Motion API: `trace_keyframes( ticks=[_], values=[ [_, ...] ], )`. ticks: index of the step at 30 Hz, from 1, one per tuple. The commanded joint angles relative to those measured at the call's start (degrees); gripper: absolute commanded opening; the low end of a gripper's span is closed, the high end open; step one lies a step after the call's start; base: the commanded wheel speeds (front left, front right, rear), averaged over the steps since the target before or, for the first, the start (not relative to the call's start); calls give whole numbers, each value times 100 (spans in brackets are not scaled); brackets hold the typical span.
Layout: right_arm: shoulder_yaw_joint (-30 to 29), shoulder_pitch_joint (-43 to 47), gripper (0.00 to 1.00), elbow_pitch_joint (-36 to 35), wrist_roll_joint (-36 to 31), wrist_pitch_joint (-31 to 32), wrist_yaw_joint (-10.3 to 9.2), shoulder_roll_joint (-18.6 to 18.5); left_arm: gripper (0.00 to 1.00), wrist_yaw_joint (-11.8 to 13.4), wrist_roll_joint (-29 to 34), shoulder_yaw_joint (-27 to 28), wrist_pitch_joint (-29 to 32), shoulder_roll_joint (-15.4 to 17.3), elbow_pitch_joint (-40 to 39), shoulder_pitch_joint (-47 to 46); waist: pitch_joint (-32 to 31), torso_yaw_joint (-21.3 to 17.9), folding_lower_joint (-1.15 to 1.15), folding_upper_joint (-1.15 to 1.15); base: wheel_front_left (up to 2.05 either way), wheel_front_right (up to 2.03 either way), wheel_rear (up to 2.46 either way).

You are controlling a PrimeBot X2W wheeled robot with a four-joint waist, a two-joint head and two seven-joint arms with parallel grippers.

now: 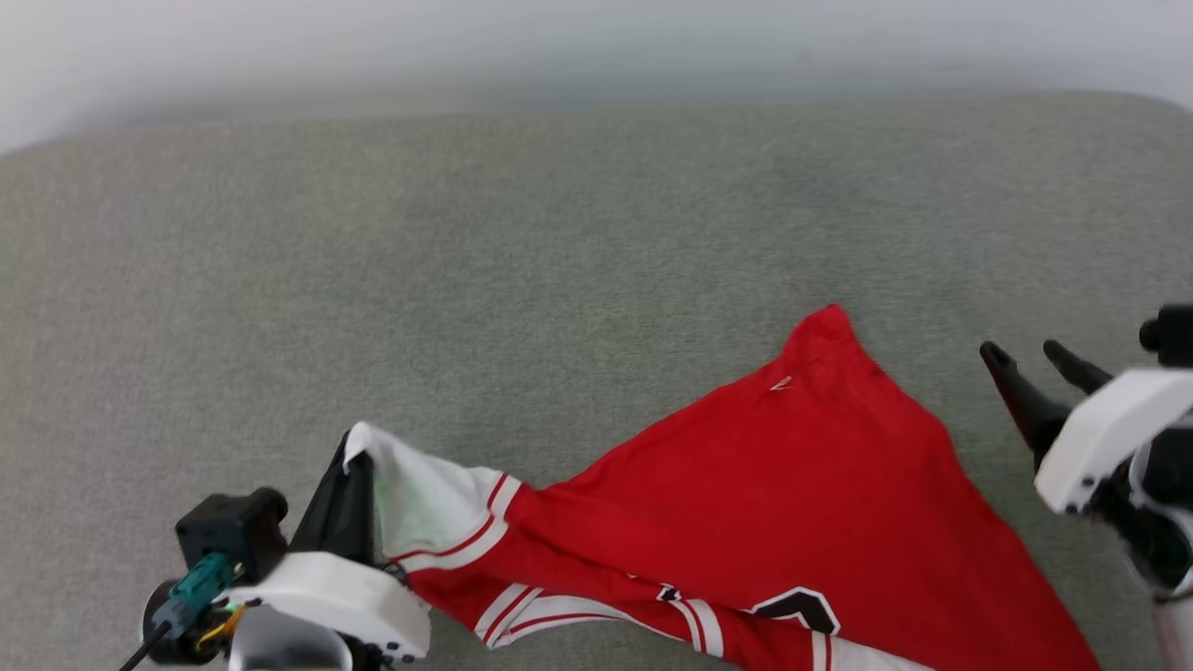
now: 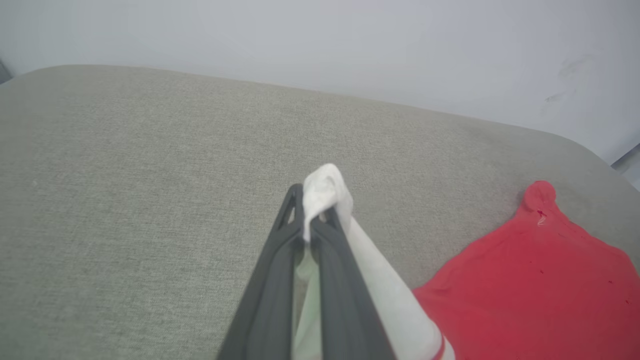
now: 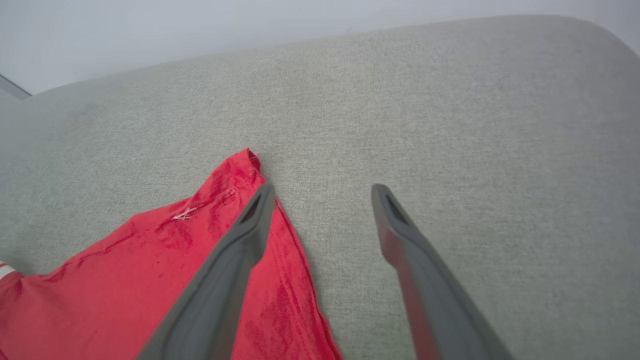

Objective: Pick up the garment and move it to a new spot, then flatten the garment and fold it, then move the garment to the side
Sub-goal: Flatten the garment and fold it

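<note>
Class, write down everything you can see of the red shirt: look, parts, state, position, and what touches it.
The garment is a bright red jersey with white sleeve fabric, red-and-white stripe trim and black-and-white lettering that is partly in view. It lies spread and creased on the grey-green fabric surface, with one red corner pointing away from the robot. The left gripper is shut on a white sleeve's tip. The open right gripper hovers beside the corner.
</note>
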Motion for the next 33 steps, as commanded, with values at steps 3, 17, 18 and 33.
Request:
trace_keyframes(
  ticks=[3,17,18,33],
  values=[
    [325,-720,100,393,341,573,-3,-275,0,-71,104,-120,-22,-72,-30,-346,361,318,0,0,0,0,0],
    [1651,-2271,100,1336,867,2585,-3,-658,0,-386,219,-442,-179,-390,269,-1177,1191,953,0,0,0,0,0],
    [1774,-2272,100,1454,922,2677,-3,-648,0,-415,215,-457,-192,-409,309,-1213,1216,977,0,0,0,0,0],
    [2866,-2433,0,1702,1750,2638,5,-884,0,-545,8,-286,-361,-306,787,-1245,785,835,0,0,0,0,0]
  ],
)
